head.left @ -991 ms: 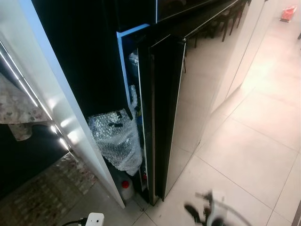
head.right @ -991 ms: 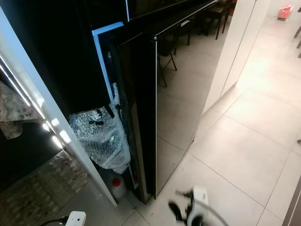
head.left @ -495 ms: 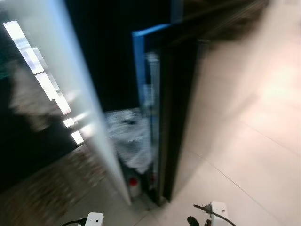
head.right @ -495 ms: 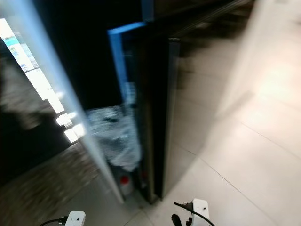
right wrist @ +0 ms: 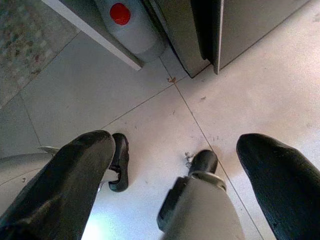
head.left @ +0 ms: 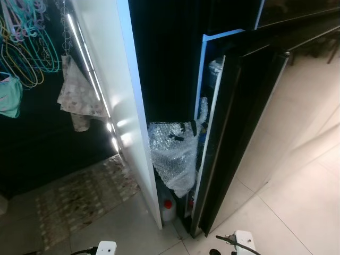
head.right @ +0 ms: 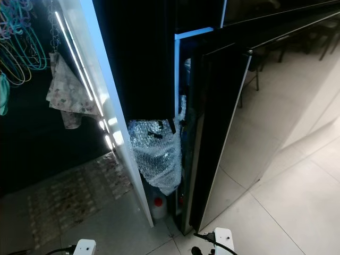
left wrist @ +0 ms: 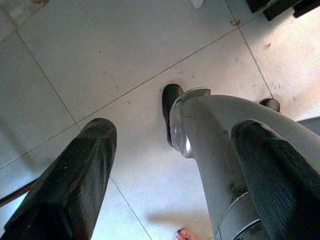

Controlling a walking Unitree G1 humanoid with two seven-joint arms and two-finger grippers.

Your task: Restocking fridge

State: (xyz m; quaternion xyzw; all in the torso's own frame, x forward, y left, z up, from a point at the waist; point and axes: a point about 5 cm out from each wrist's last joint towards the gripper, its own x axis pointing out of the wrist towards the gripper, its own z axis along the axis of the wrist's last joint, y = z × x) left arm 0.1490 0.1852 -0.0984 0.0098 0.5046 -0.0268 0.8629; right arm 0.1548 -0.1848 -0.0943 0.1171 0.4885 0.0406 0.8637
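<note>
While both arms hang low at the robot's sides, the fridge door [head.left: 241,133] stands ahead and to the right of centre in the head views, a tall dark glossy slab seen nearly edge-on, its long axis upright and its free edge turned toward the robot. It is ajar, not wide: a narrow gap runs between it and the black cabinet body with the blue-lit edge [head.left: 204,69]. Low in that gap sits a wad of bubble wrap [head.left: 172,154], and under it on the floor stands a white jug with a red cap [head.left: 168,208], just beside the foot of a white panel [head.left: 125,106] that rises on the left.

Pointing down at the tiled floor [right wrist: 240,100], the right gripper [right wrist: 175,180] has its two black fingers spread wide with nothing between them; the same red-capped jug and the door's bottom corner [right wrist: 212,45] lie just beyond its fingertips, past the robot's own foot. Likewise aimed at bare tile, the left gripper [left wrist: 170,170] is spread wide and empty, with the robot's leg between its fingers in the picture.

Judging from this, the right arm is the nearer one to the door's free edge, which lies forward of that hand. Any pull on the door would call for reaching forward to the upright edge, then swinging it rightward
</note>
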